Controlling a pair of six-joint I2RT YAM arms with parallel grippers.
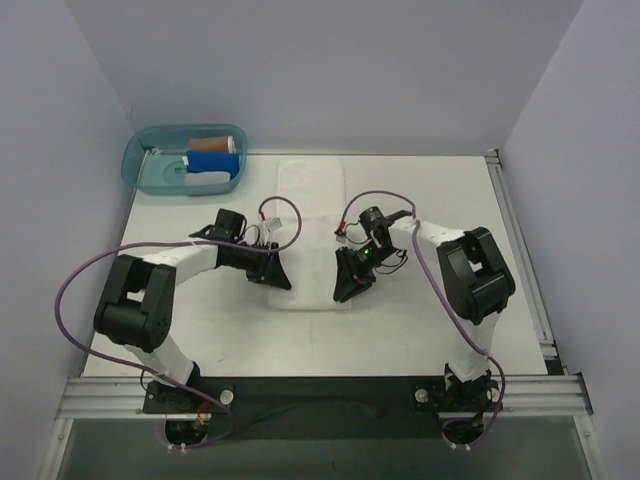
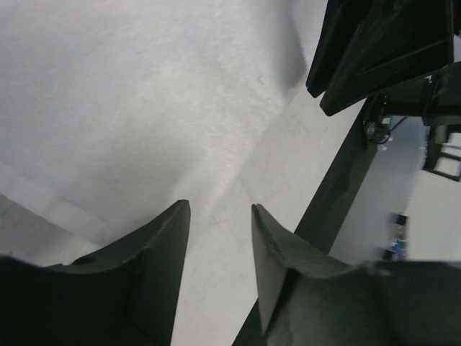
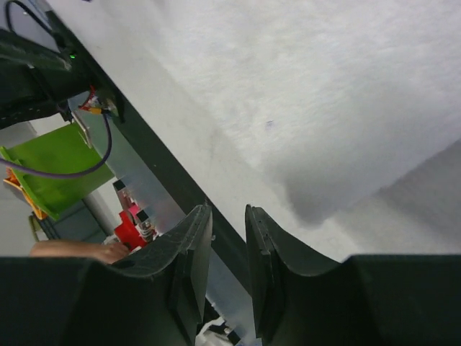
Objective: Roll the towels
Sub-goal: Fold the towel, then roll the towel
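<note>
left wrist view: the left hand [image 2: 220, 209] hangs low over the near edge of the white towel [image 2: 144, 108], its two dark fingers parted with a plain gap and nothing between them; through the gap shows the line where the cloth ends and the bare desk [image 2: 288, 180] begins. at the upper right of this view the right hand [image 2: 382, 50] stands close by, above the same edge. right wrist view: the right hand's fingers [image 3: 191, 252] stand only narrowly apart, not gripping anything, with the desk's edge and a dark rail [image 3: 166, 173] showing in the slit between them; the towel fills the upper right of this view, flat, with a soft shadow along its border. top external view: the two hands face each other across the near end of the towel, the left at its near left corner and the right at its near right corner, both tilted down toward the cloth. the towel lies unrolled in the middle of the desk, its long side running from near to far. well apart from it, at the far left corner of the desk, stands a translucent blue bin [image 1: 150, 160] holding rolled cloths, among them a brown roll [image 1: 212, 143] and a blue roll [image 1: 208, 160].
</note>
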